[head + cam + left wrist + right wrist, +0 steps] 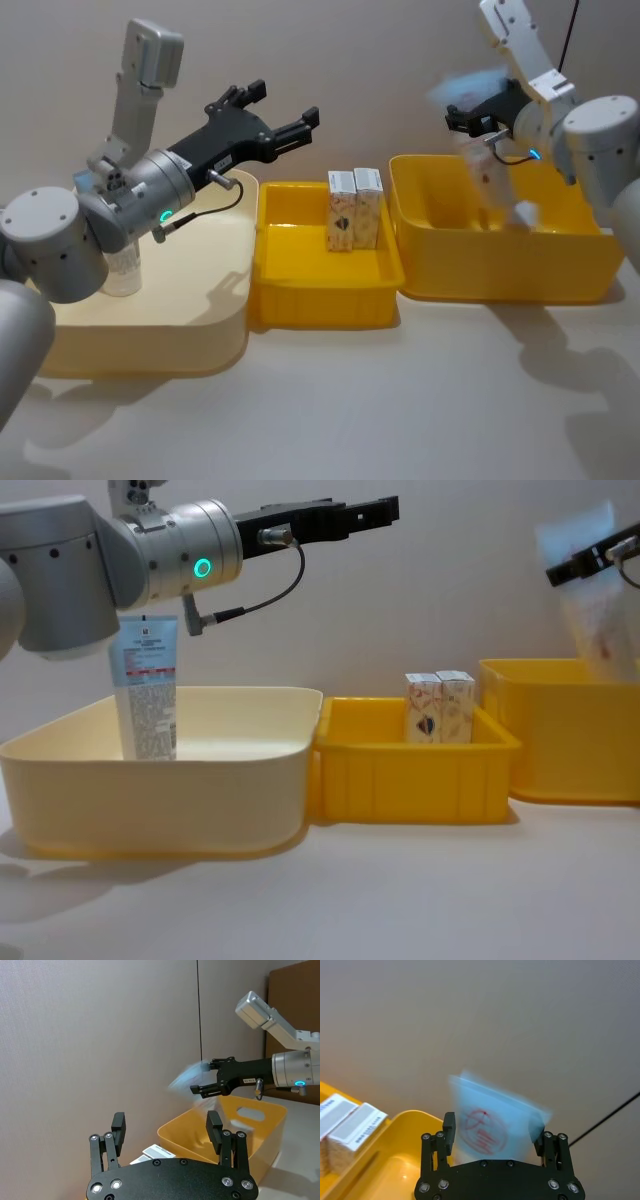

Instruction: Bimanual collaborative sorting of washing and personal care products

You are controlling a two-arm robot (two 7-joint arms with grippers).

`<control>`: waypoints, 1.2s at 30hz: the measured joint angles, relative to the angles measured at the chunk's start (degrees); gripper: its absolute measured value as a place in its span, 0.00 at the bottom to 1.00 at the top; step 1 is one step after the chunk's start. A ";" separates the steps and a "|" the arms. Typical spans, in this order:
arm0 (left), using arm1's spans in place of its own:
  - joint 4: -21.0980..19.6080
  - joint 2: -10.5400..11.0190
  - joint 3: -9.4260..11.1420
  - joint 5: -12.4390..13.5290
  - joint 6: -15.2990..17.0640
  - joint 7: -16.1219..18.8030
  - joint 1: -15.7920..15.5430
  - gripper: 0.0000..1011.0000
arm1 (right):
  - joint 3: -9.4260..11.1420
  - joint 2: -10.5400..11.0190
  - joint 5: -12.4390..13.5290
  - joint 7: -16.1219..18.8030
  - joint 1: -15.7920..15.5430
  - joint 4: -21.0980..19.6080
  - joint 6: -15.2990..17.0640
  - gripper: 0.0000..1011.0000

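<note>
A pale blue squeeze tube with a red round mark [492, 1105] shows blurred between the spread fingers of my right gripper [493, 1129], which is open. In the head view this tube [497, 182] streaks down from the right gripper [470, 124] into the large yellow bin [510, 272]. Two small white printed cartons [353, 208] stand upright in the small yellow bin [320, 300]. A second blue tube with a text label [147, 690] stands cap-down in the cream bin [200, 780]. My left gripper [283, 104] hangs open and empty above the cream bin's far right corner.
The three bins stand side by side along the wall: cream at the left, small yellow in the middle, large yellow at the right. Bare tabletop [380, 410] lies in front of them. A black cable [198, 1010] runs down the wall.
</note>
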 joint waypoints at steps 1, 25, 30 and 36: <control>0.00 0.00 0.00 0.00 0.00 0.00 0.00 0.99 | -0.08 -0.40 -0.47 -0.99 0.58 1.09 0.10 0.89; 0.00 0.00 0.00 0.00 0.00 0.00 0.00 0.99 | -0.72 -2.99 -3.69 -7.14 4.54 9.45 0.61 0.99; 0.00 0.00 0.00 0.00 0.00 0.00 0.01 0.99 | -0.75 -3.13 -3.88 -7.44 4.75 9.88 0.63 0.99; 0.00 0.00 0.00 0.00 0.00 0.00 0.00 0.99 | -0.79 -3.26 -4.04 -7.77 4.97 10.34 0.66 0.99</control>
